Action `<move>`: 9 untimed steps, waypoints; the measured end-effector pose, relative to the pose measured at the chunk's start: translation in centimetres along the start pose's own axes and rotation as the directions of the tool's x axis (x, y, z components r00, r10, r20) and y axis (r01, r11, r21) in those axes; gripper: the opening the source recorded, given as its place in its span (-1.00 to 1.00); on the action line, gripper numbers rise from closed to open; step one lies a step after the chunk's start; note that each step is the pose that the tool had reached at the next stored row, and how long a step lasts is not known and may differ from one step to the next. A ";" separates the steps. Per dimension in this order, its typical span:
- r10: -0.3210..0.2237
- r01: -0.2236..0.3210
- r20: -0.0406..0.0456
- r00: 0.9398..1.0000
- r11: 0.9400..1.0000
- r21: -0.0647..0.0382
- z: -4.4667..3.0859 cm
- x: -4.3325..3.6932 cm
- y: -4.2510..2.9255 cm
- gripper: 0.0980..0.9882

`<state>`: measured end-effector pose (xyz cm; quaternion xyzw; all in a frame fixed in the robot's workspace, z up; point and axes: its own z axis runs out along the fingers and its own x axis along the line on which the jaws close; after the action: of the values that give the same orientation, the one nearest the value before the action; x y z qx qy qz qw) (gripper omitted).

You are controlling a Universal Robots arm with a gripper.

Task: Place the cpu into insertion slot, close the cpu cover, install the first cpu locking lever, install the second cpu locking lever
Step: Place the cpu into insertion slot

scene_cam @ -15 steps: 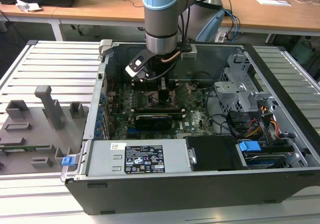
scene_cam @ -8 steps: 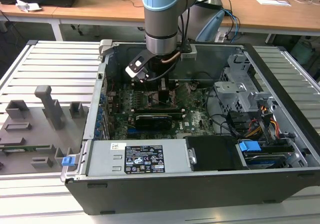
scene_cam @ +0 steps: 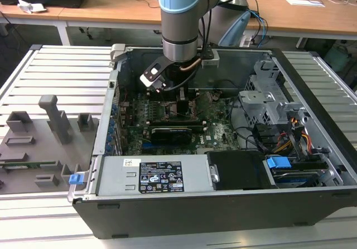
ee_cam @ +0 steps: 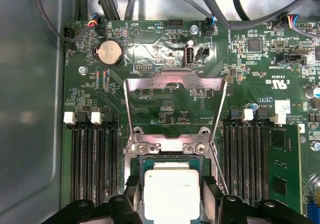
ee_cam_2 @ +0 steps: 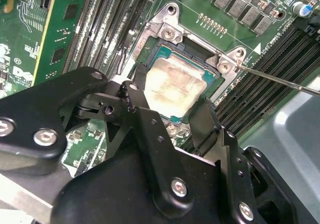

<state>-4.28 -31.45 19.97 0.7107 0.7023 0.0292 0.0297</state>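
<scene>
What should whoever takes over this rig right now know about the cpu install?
Gripper: down inside the case at the socket, straddling the cpu; open, not gripping it.
Cpu: lies flat in the insertion slot, silvery top up, and looks seated.
Cpu cover: stands open, tipped away from the socket.
One locking lever: juts out free, unlatched.
Done: cpu appears placed.
Not yet done: cover closed, both levers installed.
</scene>
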 end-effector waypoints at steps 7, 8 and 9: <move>0.000 0.000 -0.004 1.000 1.000 0.000 0.10 0.18 -0.01 0.15; 0.000 0.000 -0.004 1.000 1.000 0.000 0.10 0.18 -0.01 0.15; 0.000 0.000 -0.004 1.000 1.000 0.000 0.10 0.19 -0.01 0.15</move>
<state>-4.28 -31.26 19.87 0.7108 0.7022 0.0305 0.0283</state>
